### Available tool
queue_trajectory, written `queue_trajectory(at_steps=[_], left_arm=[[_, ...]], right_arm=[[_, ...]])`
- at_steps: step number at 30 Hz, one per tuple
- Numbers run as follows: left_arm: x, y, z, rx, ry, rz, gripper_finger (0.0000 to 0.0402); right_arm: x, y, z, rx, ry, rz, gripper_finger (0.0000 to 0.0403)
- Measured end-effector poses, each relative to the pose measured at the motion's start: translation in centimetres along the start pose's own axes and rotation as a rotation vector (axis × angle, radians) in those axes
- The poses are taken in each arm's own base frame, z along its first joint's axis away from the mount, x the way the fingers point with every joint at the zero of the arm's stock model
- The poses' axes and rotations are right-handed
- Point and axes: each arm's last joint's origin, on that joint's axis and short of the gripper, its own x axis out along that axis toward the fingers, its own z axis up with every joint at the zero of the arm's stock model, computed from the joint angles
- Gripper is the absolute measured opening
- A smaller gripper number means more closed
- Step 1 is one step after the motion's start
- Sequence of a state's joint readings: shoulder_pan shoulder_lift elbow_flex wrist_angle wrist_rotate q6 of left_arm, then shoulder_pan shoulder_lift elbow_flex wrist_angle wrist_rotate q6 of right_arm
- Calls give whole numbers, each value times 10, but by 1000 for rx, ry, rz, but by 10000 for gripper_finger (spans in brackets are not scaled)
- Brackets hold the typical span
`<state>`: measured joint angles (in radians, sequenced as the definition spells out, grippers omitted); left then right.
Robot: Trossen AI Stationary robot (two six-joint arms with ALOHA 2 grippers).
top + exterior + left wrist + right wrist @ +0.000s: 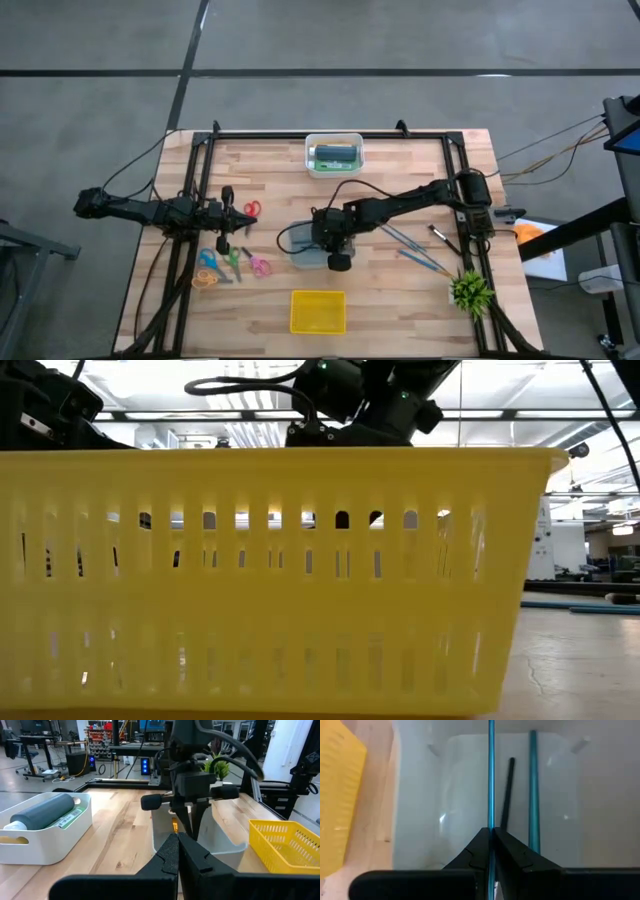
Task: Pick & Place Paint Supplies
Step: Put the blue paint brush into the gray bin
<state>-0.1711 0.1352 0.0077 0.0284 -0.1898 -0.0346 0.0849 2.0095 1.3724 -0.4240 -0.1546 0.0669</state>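
Observation:
My right gripper (491, 831) is shut on a thin blue brush (491, 775) over a pale translucent bin (303, 258) at the table's middle. Inside the bin lie another blue brush (533, 795) and a dark thin one (507, 795). Several more brushes (412, 247) lie flat on the wood to the right of the bin. My left gripper (178, 837) is shut on nothing and hovers at the table's left (226, 215). My right gripper pinches the blue brush's handle (491, 822) between its two fingers. The fingers slant down from the table's right, and the brush runs on along them, over the bin's floor. I cannot tell whether its far end touches the bin.
A yellow slotted basket (318, 310) stands near the front edge and fills the low view (280, 580). A white bin with a dark roll (335, 155) sits at the far edge. Scissors (232, 263) lie at the left; a green spiky plant (470, 290) at the right.

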Motion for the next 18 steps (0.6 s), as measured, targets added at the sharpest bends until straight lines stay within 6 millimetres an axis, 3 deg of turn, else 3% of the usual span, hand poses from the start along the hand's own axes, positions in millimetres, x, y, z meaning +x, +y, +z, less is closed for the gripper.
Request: queue_trajectory(at_steps=[11,18], left_arm=[[0,0,0,0,0,0,0],[0,0,0,0,0,0,0]], right_arm=[[0,0,1,11,-9,2,21],[0,0,3,6,-37,6,76]])
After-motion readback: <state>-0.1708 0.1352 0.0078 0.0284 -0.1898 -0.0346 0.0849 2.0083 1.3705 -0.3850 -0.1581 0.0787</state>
